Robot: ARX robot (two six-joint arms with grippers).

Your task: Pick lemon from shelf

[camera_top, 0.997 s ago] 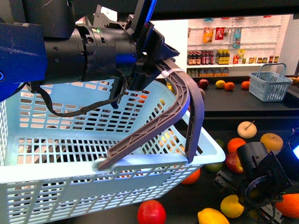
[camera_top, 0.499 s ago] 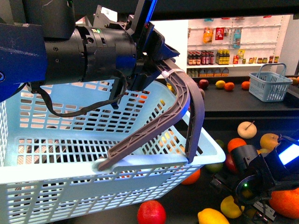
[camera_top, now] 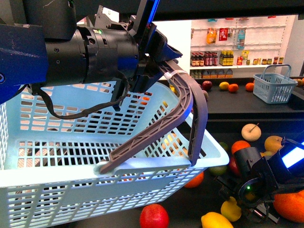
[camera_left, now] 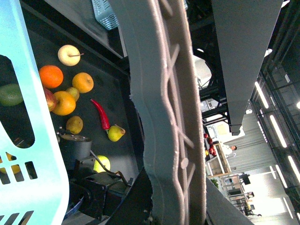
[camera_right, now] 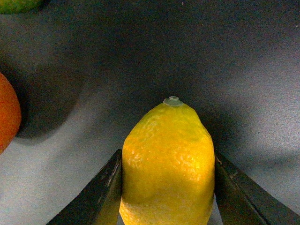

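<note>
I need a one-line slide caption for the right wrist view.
Lemon between the right jaws, touching both, black shelf behind it, an orange at the edge.

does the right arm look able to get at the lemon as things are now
Likely yes: the right wrist view shows the lemon between the fingers of the right gripper, one close against each side, with nothing in the way.

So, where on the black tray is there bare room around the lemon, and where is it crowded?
Bare tray lies beyond the tip of the lemon that the right gripper flanks, and between the red apple and the yellow fruit. Crowded: around the orange and pale apple beyond the gripper.
</note>
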